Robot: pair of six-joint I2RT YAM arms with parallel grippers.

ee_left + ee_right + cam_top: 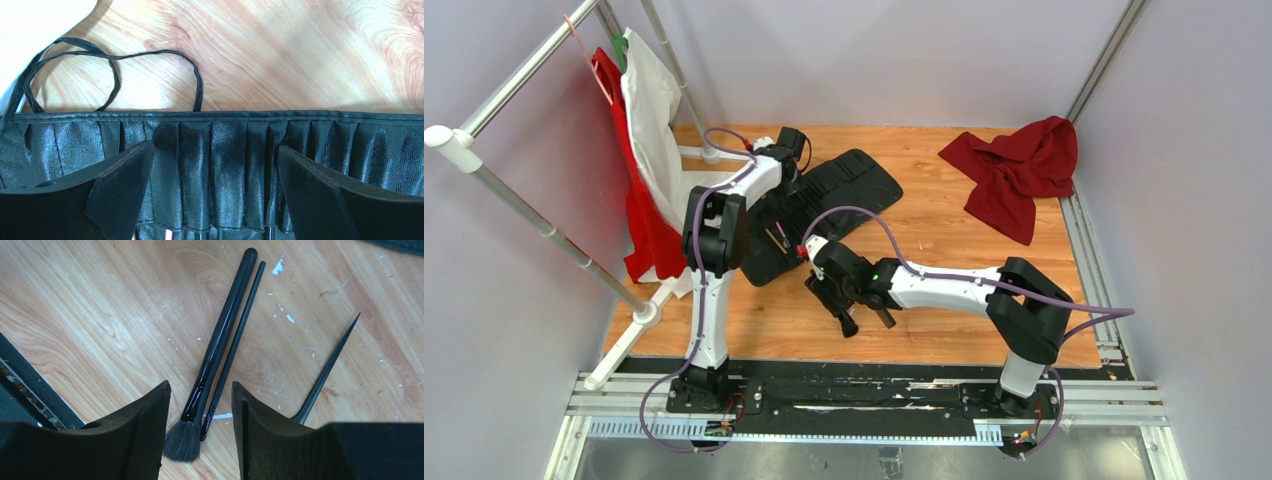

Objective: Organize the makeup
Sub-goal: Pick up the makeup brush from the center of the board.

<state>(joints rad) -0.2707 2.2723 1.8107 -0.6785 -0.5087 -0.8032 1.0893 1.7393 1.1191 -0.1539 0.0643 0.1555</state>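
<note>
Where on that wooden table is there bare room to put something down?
Bare wood lies between the black case and the red cloth, and on the near strip left of the right gripper. It is crowded at the case under the left gripper, and beneath the right one, where brushes lie.

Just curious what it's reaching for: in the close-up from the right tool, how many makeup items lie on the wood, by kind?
Fluffy brush: 1
Slim brush: 1
Pointed comb tail (teeth hidden): 1
Total: 3
</note>
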